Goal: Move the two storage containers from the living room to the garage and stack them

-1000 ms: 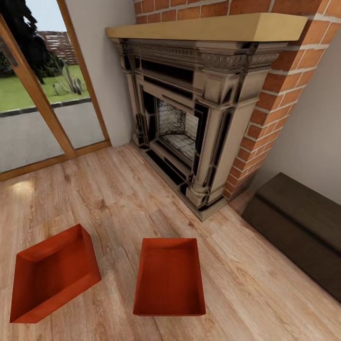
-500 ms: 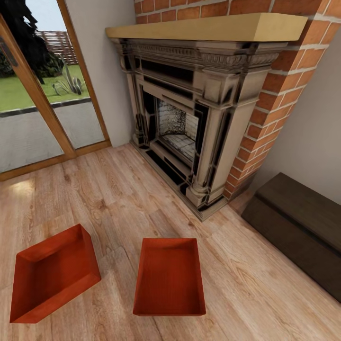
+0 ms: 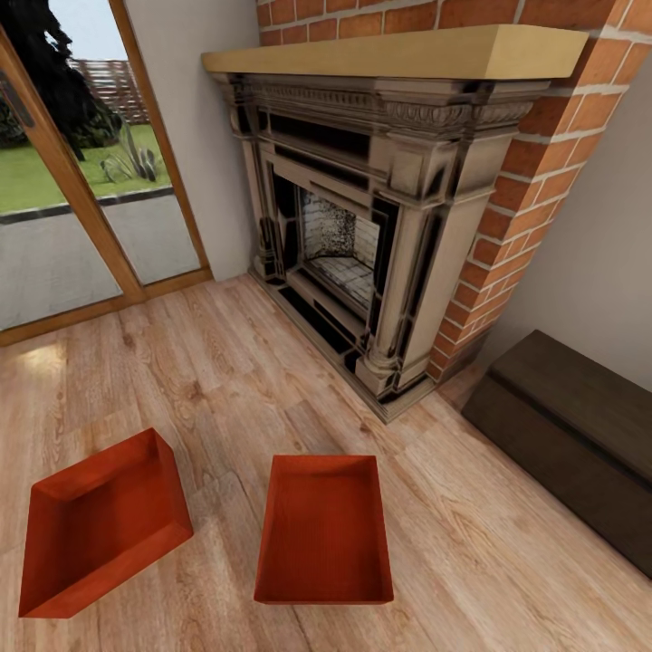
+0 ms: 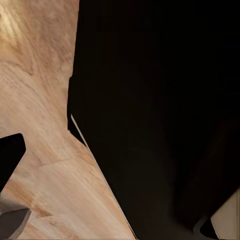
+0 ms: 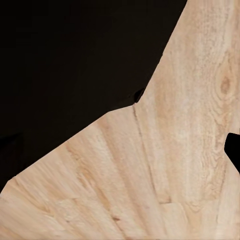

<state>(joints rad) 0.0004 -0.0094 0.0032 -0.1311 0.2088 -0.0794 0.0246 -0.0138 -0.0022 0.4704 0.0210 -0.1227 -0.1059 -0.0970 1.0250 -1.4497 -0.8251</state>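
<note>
- While I'm facing the fireplace (image 3: 362,226), both storage containers sit on the living room planks (image 3: 226,380): left container (image 3: 100,525), right container (image 3: 324,530), near each other but apart.
- Dark chest (image 3: 570,435) off to my right.
- My grippers: honestly can't tell if they're spread or closed, wrist cams are mostly dark.

A home living room: an ornate fireplace (image 3: 362,244) with a pale wooden mantel is set into a red brick chimney breast (image 3: 534,154). Left of the fireplace, wood-framed glass doors (image 3: 81,181) look onto a garden; light wood plank flooring (image 3: 226,389) spreads before it.
</note>
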